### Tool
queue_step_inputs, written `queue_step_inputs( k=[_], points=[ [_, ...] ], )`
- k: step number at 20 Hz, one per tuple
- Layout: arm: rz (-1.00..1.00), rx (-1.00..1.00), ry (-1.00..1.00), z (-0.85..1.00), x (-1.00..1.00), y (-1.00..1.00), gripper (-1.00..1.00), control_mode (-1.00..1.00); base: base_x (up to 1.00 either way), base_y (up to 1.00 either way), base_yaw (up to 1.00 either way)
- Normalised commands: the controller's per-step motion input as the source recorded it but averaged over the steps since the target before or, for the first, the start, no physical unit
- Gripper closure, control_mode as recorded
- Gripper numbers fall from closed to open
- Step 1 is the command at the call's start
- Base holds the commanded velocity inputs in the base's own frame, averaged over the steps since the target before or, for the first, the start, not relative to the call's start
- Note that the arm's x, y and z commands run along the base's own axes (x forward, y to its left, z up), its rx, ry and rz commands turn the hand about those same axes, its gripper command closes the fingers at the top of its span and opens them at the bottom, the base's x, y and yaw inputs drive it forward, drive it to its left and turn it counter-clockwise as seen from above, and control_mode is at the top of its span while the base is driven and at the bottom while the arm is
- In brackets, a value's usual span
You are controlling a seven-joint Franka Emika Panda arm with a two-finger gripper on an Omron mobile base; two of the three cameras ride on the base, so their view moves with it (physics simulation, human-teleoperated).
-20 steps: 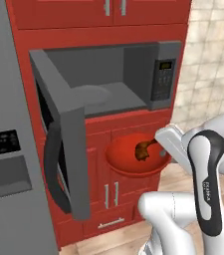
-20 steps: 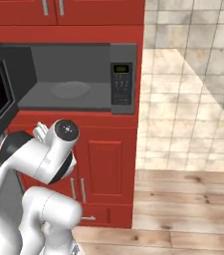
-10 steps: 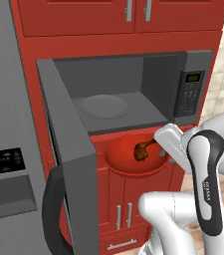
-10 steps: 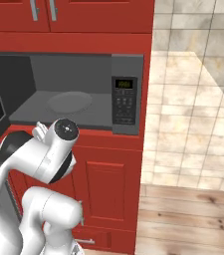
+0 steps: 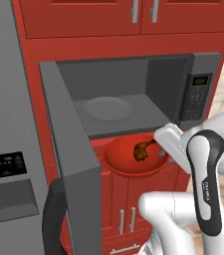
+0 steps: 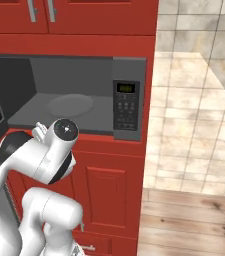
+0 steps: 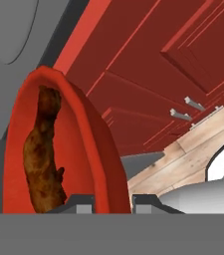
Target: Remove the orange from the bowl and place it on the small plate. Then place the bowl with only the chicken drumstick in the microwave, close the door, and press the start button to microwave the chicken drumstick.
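My gripper [image 5: 164,151] is shut on the right rim of the red bowl [image 5: 128,167], holding it just below the front edge of the open microwave [image 5: 133,84]. The brown chicken drumstick [image 5: 142,151] lies in the bowl. In the hand view the bowl's rim [image 7: 96,144] runs between the two finger tips of the gripper [image 7: 112,201], with the drumstick [image 7: 44,154] inside it. The door [image 5: 66,149] stands swung out to the left, its dark handle [image 5: 54,219] low down. The orange and the small plate are out of view.
The microwave's grey turntable [image 5: 108,108] lies in its cavity, and the keypad panel [image 5: 195,97] is on the right. A grey fridge [image 5: 4,149] with a dispenser stands on the left. Red cabinet doors [image 6: 104,195] sit below. Wood floor [image 6: 194,220] spreads to the right.
The whole picture has shifted: the base has come closer to the microwave. The bowl, still gripped, now sits nearer the cavity's front edge.
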Motion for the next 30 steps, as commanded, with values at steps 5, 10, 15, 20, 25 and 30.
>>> queue_step_inputs(
  k=[5, 10, 15, 20, 25, 30],
  points=[
    [0.00, 0.00, 0.00, 0.00, 0.00, 0.00, 1.00, 1.00, 0.43, 0.00, 0.12],
    [0.00, 0.00, 0.00, 0.00, 0.00, 0.00, 1.00, 1.00, 0.42, 0.00, 0.12],
    [0.00, 0.00, 0.00, 0.00, 0.00, 0.00, 1.00, 1.00, 0.21, 0.00, 0.12],
    [0.00, 0.00, 0.00, 0.00, 0.00, 0.00, 1.00, 1.00, 0.14, 0.00, 0.10],
    [0.00, 0.00, 0.00, 0.00, 0.00, 0.00, 1.00, 1.00, 0.45, 0.00, 0.10],
    [0.00, 0.00, 0.00, 0.00, 0.00, 0.00, 1.00, 1.00, 0.19, 0.00, 0.06]
  ],
)
